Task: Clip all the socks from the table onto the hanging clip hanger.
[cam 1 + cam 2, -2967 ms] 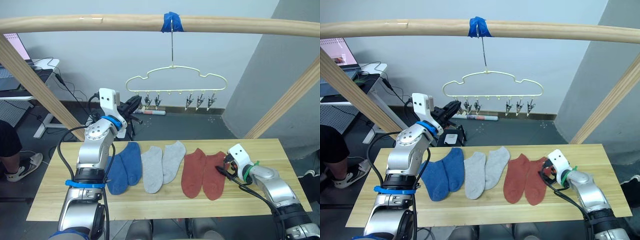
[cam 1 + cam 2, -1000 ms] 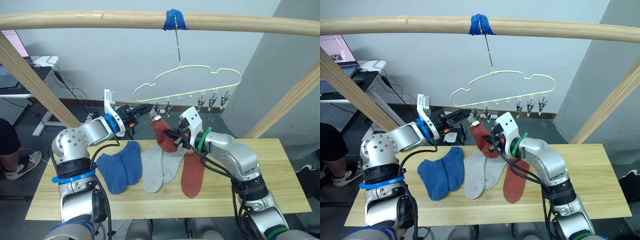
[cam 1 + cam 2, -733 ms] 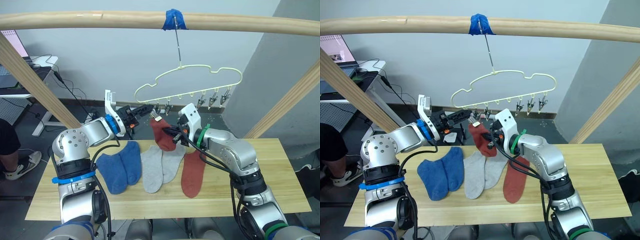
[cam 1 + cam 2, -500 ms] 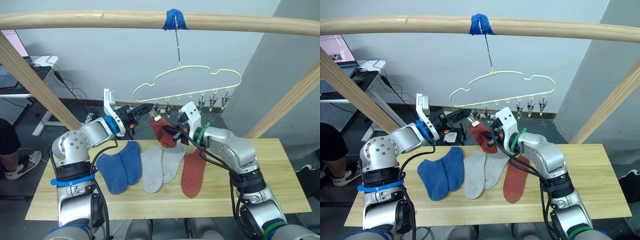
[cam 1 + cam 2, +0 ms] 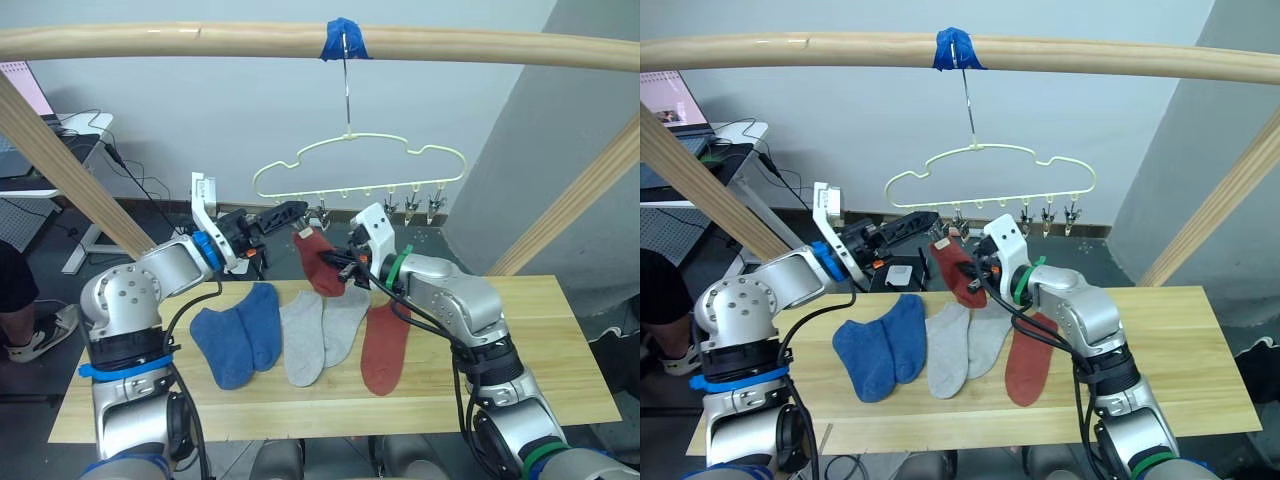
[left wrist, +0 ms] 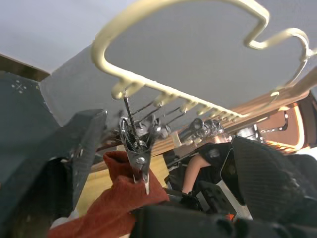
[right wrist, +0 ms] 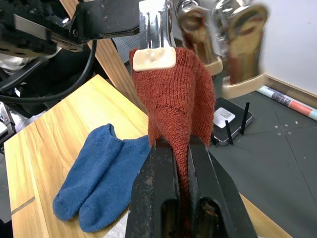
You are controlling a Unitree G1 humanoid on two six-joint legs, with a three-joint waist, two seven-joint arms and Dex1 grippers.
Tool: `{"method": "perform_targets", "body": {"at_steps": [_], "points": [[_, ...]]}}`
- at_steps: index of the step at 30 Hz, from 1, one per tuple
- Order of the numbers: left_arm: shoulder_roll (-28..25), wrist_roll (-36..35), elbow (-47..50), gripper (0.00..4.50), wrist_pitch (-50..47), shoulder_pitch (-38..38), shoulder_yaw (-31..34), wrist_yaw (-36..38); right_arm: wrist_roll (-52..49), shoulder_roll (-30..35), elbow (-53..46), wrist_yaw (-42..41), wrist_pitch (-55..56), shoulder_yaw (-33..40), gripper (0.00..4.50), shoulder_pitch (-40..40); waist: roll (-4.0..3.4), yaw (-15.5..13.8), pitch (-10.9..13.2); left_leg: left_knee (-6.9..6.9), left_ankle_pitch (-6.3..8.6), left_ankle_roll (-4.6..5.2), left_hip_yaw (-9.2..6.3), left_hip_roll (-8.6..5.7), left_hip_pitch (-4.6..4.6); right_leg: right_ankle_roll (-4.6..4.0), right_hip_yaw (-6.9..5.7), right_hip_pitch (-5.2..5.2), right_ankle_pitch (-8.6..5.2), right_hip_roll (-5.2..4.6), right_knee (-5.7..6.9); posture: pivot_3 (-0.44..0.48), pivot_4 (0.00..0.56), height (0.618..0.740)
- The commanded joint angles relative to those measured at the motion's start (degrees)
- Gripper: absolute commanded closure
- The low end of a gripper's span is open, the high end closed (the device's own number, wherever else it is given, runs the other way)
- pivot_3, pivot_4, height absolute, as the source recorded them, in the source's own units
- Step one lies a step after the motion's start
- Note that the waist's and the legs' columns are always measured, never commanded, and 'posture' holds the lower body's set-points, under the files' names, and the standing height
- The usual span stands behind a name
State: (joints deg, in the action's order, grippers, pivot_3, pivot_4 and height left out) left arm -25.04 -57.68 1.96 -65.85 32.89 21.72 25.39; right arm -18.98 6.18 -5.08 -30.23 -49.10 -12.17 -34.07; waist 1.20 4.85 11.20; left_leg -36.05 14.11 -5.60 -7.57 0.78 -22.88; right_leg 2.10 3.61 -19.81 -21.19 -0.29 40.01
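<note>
The 1st rust red sock (image 7: 173,94) hangs from the leftmost silver clip (image 6: 137,148) of the pale-yellow wire hanger (image 5: 360,160); the right gripper (image 7: 181,148) pinches its lower part; the left gripper (image 5: 291,212) stands released beside the clip; next, I judge, the right lets go and fetches 1 of 5 socks off the pale plank table (image 5: 540,350).

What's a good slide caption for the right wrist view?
Right hand pinching a rust red sock hanging from a silver clip, two blue socks lying on the table below.
</note>
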Motion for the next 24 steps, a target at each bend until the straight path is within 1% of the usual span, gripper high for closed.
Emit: {"method": "perform_targets", "body": {"at_steps": [1, 3, 4, 6, 7, 8, 9, 11, 13, 14, 16, 19, 21, 24], "points": [[-3.1, 1.1, 3.6, 0.01, 1.5, -1.2, -1.8, 3.0, 0.2, -2.5, 1.6, 0.7, 2.3, -1.0, 4.23, -1.2, 0.00, 0.1, 0.0, 0.00, 0.00, -0.01, 0.00, 0.01, 0.00, 0.00, 0.00, -0.01, 0.00, 0.01, 0.01, -0.028, 0.165, 0.740], [-4.6, 2.2, 4.5, 0.00, 2.5, -2.2, -3.4, 4.5, -0.6, -4.1, 2.8, 1.2, 2.0, -0.3, 3.73, -1.3, 0.00, 0.0, 0.0, 0.00, -0.02, -0.03, 0.00, 0.00, 0.00, 0.00, 0.01, -0.04, 0.00, 0.01, 0.03, -0.014, 0.169, 0.740], [-5.2, 2.8, 4.8, 0.00, 2.9, -2.6, -4.0, 5.1, -0.5, -4.6, 3.3, 1.5, 1.9, 0.0, 3.27, -1.4, 0.00, -0.1, 0.0, 0.01, -0.02, -0.04, -0.01, 0.00, -0.01, 0.00, 0.00, -0.05, 0.00, 0.01, 0.03, -0.014, 0.169, 0.740], [-6.4, 4.0, 5.4, 0.00, 4.0, -3.4, -5.1, 6.3, -0.4, -5.1, 4.1, 1.9, 1.9, 0.4, 2.73, -1.4, 0.00, -0.1, 0.0, 0.01, -0.02, -0.04, 0.00, -0.01, -0.01, 0.00, 0.01, -0.05, 0.00, 0.00, 0.03, -0.014, 0.169, 0.740], [-6.8, 4.2, 5.6, 0.00, 4.4, -3.8, -5.3, 6.6, -0.2, -5.1, 4.2, 2.2, 2.0, 0.5, 2.34, -1.1, 0.00, -0.1, 0.0, 0.01, -0.02, -0.04, -0.01, 0.00, -0.02, 0.00, 0.01, -0.06, 0.00, 0.00, 0.03, -0.014, 0.172, 0.740], [-7.2, 4.4, 5.6, 0.00, 4.6, -4.1, -5.4, 6.9, -0.1, -4.7, 4.0, 2.2, 1.9, 0.4, 2.06, -0.5, -0.01, -0.2, 0.0, 0.01, -0.02, -0.04, 0.00, -0.01, -0.02, 0.00, 0.01, -0.06, 0.00, 0.00, 0.03, -0.014, 0.172, 0.740], [-7.8, 5.1, 5.8, 0.00, 5.2, -4.5, -5.8, 7.5, 0.1, -4.1, 3.4, 2.2, 1.7, 0.3, 1.65, 0.4, -0.01, -0.3, 0.0, 0.01, -0.02, -0.04, -0.01, -0.01, -0.02, 0.00, 0.01, -0.07, 0.00, 0.00, 0.03, -0.014, 0.172, 0.740], [-8.8, 6.6, 6.1, 0.00, 6.5, -5.3, -6.4, 8.3, 0.6, -2.0, 1.6, 2.0, 1.6, -0.2, 1.04, 2.7, -0.01, -0.3, 0.0, 0.01, -0.02, -0.04, 0.00, 0.00, -0.02, 0.00, 0.01, -0.07, 0.00, 0.00, 0.03, -0.014, 0.172, 0.740], [-9.1, 7.8, 5.9, 0.00, 7.8, -5.8, -6.5, 8.4, 1.9, 0.7, -0.4, 2.0, 2.2, -1.2, 0.29, 4.9, -0.01, -0.5, 0.0, 0.04, -0.02, -0.04, -0.01, -0.01, -0.04, 0.00, 0.00, -0.09, 0.00, 0.00, 0.00, -0.014, 0.172, 0.740], [-9.4, 8.9, 6.0, 0.00, 9.0, -6.1, -6.7, 8.5, 1.8, 1.9, -1.9, 1.8, 1.9, -1.0, 0.04, 6.2, -0.01, -0.5, 0.0, 0.05, -0.02, -0.04, 0.00, -0.01, -0.06, 0.00, 0.01, -0.10, 0.00, 0.00, -0.01, -0.014, 0.172, 0.740], [-10.0, 12.2, 7.1, 0.00, 12.5, -7.2, -7.3, 8.2, 1.7, 5.8, -6.8, 1.1, 1.3, -0.1, 0.04, 9.8, -0.03, -0.6, 0.0, 0.04, -0.02, -0.03, 0.04, -0.02, -0.08, 0.00, 0.06, -0.14, 0.00, -0.02, -0.01, -0.019, 0.180, 0.740], [-10.6, 18.4, 11.1, 0.00, 20.8, -11.0, -9.1, 8.7, 0.9, 12.9, -17.6, 0.0, 1.2, 2.9, 0.04, 16.4, -0.11, -0.7, 0.1, 0.09, -0.01, -0.02, 0.09, -0.01, -0.12, 0.00, 0.13, -0.18, 0.00, -0.02, -0.05, -0.026, 0.187, 0.740], [-9.8, 20.7, 13.0, 0.00, 24.7, -12.7, -9.8, 8.4, -0.4, 15.0, -22.5, 0.2, 1.1, 5.3, 0.04, 19.0, -0.09, -0.8, 0.2, 0.12, -0.01, -0.02, 0.14, 0.00, -0.12, 0.00, 0.17, -0.20, 0.00, -0.03, -0.08, -0.029, 0.190, 0.740], [-9.4, 24.9, 14.8, 0.00, 31.0, -14.8, -12.1, 9.7, -2.0, 16.5, -27.7, 0.3, 1.7, 8.4, 0.04, 21.8, -0.10, -0.7, 0.2, 0.11, 0.06, 0.10, 0.16, 0.05, -0.10, -0.01, 0.21, -0.19, 0.00, 0.00, -0.02, -0.032, 0.194, 0.740]]}}
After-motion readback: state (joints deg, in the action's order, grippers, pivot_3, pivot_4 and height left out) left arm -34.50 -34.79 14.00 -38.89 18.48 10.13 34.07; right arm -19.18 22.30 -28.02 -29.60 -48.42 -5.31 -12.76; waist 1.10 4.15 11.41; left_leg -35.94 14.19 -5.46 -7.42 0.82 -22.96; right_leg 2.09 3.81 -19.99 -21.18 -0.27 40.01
